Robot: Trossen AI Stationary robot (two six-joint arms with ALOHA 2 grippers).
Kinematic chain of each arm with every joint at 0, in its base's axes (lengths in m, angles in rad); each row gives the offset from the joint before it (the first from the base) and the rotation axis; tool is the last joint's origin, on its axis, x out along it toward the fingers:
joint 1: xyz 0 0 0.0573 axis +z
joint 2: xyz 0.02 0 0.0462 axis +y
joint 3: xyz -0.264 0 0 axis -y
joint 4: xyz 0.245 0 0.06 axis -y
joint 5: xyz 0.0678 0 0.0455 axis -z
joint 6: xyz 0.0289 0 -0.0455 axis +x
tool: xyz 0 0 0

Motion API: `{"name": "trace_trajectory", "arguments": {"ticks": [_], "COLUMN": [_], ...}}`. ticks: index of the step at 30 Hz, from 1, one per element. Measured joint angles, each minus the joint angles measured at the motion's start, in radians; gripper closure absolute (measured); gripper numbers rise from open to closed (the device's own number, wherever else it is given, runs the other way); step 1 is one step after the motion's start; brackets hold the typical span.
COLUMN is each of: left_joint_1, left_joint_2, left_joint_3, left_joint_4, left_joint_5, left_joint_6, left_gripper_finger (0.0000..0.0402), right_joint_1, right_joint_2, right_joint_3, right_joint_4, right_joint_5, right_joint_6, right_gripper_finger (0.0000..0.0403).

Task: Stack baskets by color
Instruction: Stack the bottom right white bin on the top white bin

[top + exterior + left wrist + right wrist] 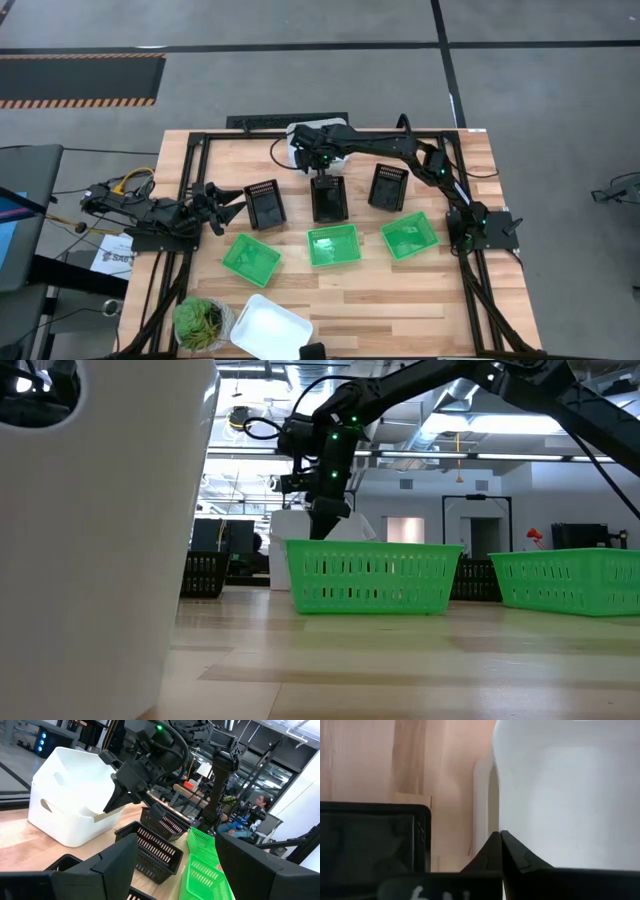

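Two white baskets sit nested at the table's far middle, the inner one tilted. My right gripper reaches down at their near side and is shut on a white basket. Three black baskets stand in a row on their bottoms, with three green baskets in a row nearer. A third white basket lies at the near edge. My left gripper waits level and open at the table's left, beside the left black basket. My right gripper pinches a white basket's wall at its rim between its two fingertips. The fingers slant steeply down from above, coming from the near side. Whether it has the inner or the outer basket I cannot tell. The baskets rest on the table.
A round green potted plant stands at the near left corner. A black frame runs along the table's edges. Bare wood lies between the green row and the near edge. A seated person shows in the room beyond.
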Motion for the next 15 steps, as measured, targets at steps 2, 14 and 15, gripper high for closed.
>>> {"name": "trace_trajectory", "arguments": {"ticks": [2,14,15], "left_joint_1": [0.0,0.0,0.0], "left_joint_2": [0.0,0.0,0.0], "left_joint_3": [0.0,0.0,0.0], "left_joint_4": [0.0,0.0,0.0], "left_joint_5": [0.0,0.0,0.0], "left_joint_6": [0.0,0.0,0.0], "left_gripper_finger": [0.0145,0.0145,0.0145], "right_joint_1": [0.001,0.02,0.022], "right_joint_2": [0.0,-0.003,-0.003], "right_joint_3": [0.0,0.089,0.106], "right_joint_4": [-0.002,-0.094,-0.108], "right_joint_5": [0.009,0.025,0.025], "right_joint_6": [-0.002,-0.025,-0.024], "right_gripper_finger": [0.0398,0.0401,0.0401]}}
